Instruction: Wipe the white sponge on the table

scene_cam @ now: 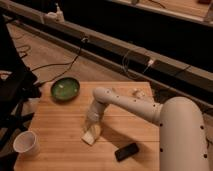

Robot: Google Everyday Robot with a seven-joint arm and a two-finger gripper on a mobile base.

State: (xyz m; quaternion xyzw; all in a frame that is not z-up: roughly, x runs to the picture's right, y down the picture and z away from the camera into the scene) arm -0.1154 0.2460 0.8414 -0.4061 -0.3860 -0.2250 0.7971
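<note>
The end effector [93, 123], atop the white sponge [90, 136], seemingly hides its upper end.

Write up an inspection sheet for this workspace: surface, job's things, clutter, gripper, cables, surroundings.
Surface: table, light-wood planks running lengthwise.
Job's things: white sponge is on the table near its middle, towards the front, held by the gripper.
Clutter: green bowl at the far left corner; white paper cup at the near left; black block at the front, right of the sponge; small pale object at the far right, too small to identify.
Gripper: gripper points down, holding the sponge's far end.
Cables: dark cables trail over the floor beyond the table.
Surroundings: black frame left of the table; long rail behind.
</note>
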